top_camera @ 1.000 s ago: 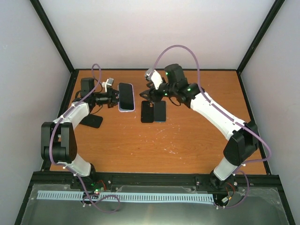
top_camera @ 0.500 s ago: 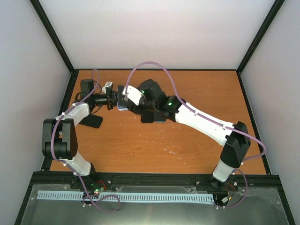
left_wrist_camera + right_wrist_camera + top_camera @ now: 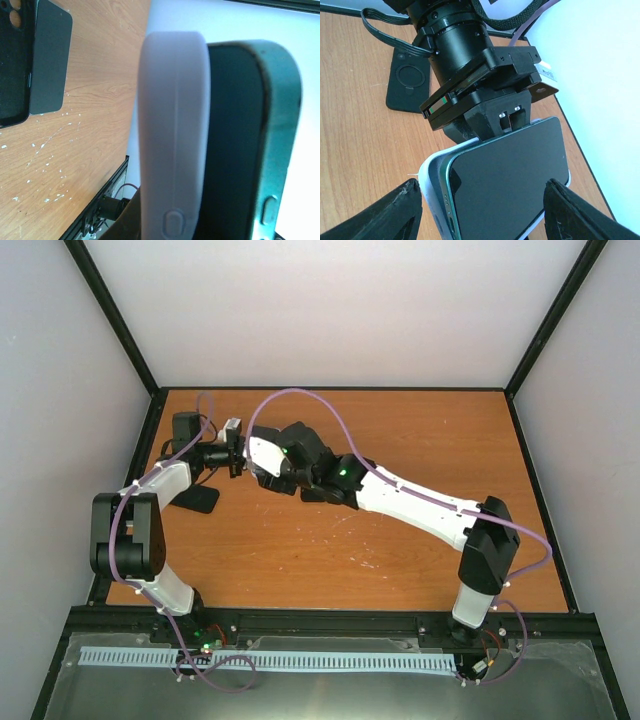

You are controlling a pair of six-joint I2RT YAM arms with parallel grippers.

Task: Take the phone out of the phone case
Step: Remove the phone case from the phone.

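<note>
The wooden worktop (image 3: 400, 540) is orange-brown and flecked with small white specks (image 3: 352, 523) near its middle. A black case with a round ring on its back (image 3: 409, 82) lies flat near the left edge. Further in, a black case with round camera holes (image 3: 12, 65) lies flat with a dark grey slab (image 3: 47, 57) just beside it, long edges together. White walls (image 3: 330, 310) close in three sides, with black frame posts (image 3: 110, 315) at the corners. A pale slotted strip (image 3: 270, 660) runs along the near edge.
</note>
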